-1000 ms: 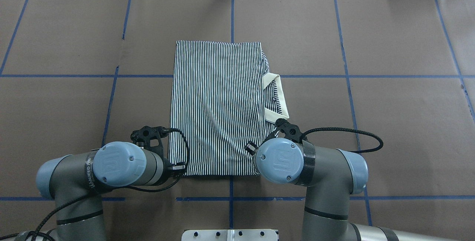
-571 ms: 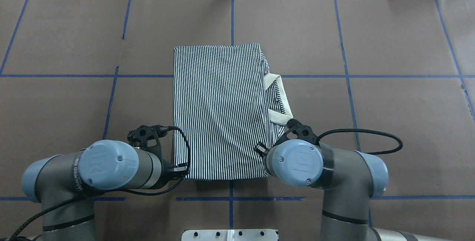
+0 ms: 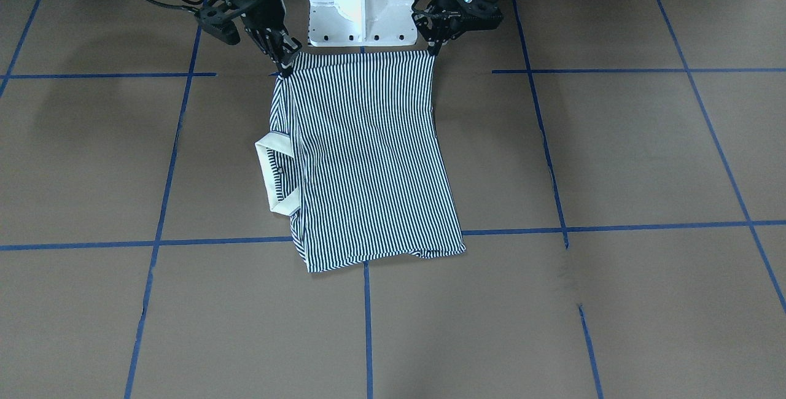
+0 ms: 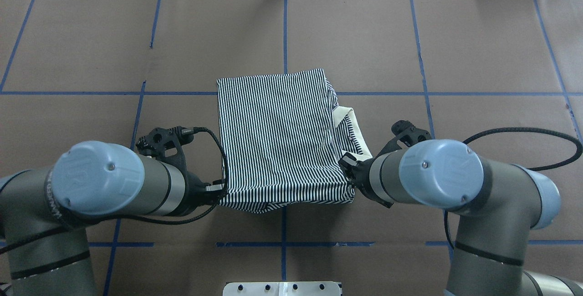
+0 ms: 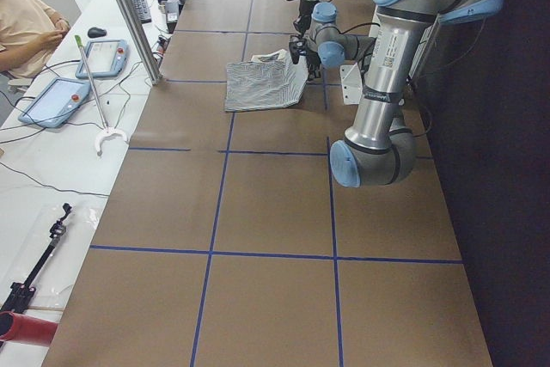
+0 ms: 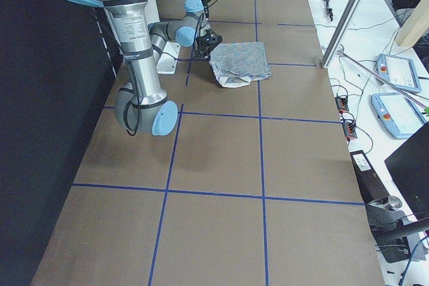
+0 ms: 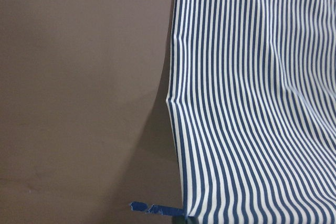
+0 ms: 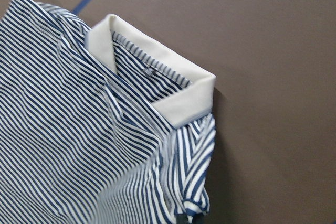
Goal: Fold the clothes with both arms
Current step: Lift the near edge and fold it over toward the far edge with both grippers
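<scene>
Right, front-facing camera first: the polo shirt (image 3: pixel 368 153) lies folded into a striped panel in the middle of the brown table (image 3: pixel 614 153), its cream collar (image 3: pixel 270 172) poking out on this view's left. The right gripper (image 3: pixel 284 62) has its fingers pinched tight on the robot-side corner at the collar edge. The left gripper (image 3: pixel 431 49) is nipped closed on the other robot-side corner, and the hem is drawn taut between them just in front of the white pedestal (image 3: pixel 359 0).

Over to the overhead: the left arm (image 4: pixel 104 186) and right arm (image 4: pixel 442 173) each reach to a near corner. The near hem is raised with a shadow under it, and the far edge lies flat just beyond a blue tape line (image 4: pixel 91 93).

From the left end, the shirt sits well down the table past the left arm, and a white side table with tablets and cables stands at the view's left edge.

From the right end it's the same spot, collar side nearer the camera, and the fingers are too small to judge there.

Left wrist camera: striped cloth lifted clear of the table, shadow beside it.

Right wrist camera: the collar, one dark button (image 8: pixel 148 70) and crumpled shoulder folds.
</scene>
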